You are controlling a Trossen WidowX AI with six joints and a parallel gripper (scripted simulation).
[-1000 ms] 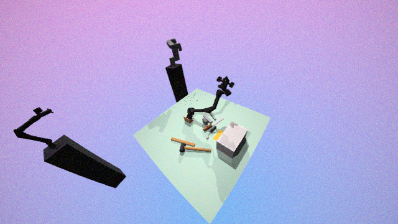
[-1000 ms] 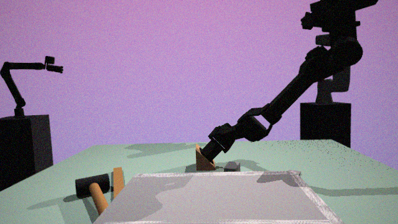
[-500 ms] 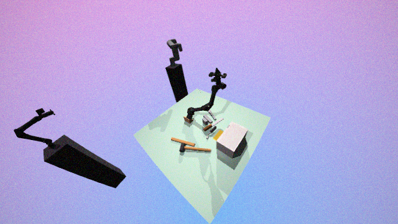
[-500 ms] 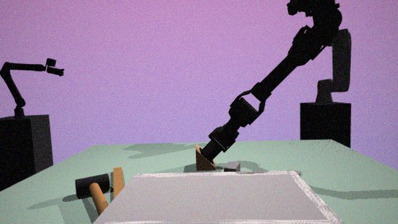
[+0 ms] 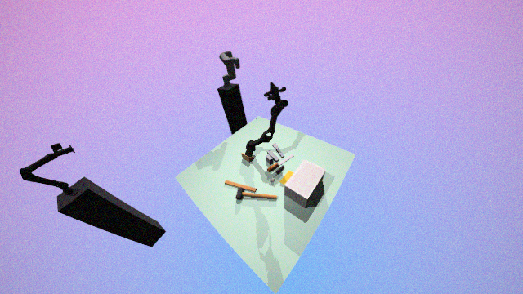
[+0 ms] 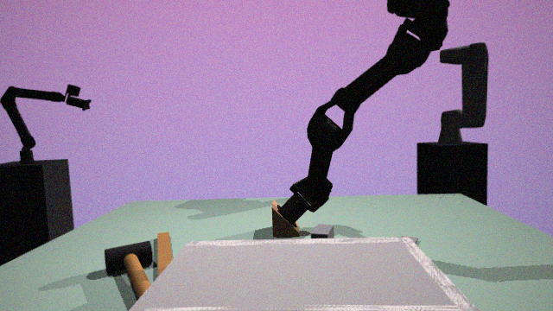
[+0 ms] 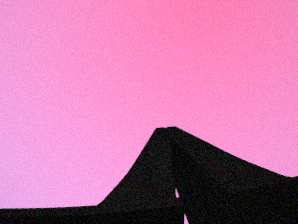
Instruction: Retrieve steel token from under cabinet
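My gripper [image 5: 272, 84] [image 7: 165, 136] is shut and empty, raised high above the table and pointing upward; in the exterior view its fingers are out of frame. The cabinet [image 5: 305, 180] [image 6: 285, 276] is a pale box on the table. The marked area [image 5: 287, 177] is a yellow-orange patch at its front edge, partly hidden by the cabinet in the top view. The steel token cannot be made out, and the vent slots are hidden. A tool with a brown handle [image 5: 273, 167] and a long thin pale blade [image 5: 287, 160] lies on the table near the marked area.
A dark piece [image 5: 280, 169], a small grey piece [image 5: 272, 180], grey blocks [image 5: 270, 158] [image 6: 322, 231] and a grey bar [image 5: 278, 150] lie near the tool. A hammer [image 5: 259, 195] [image 6: 129, 259] and a wooden bar [image 5: 239, 185] [image 6: 164, 252] lie to one side. Two other arms stand on black pedestals beyond the table.
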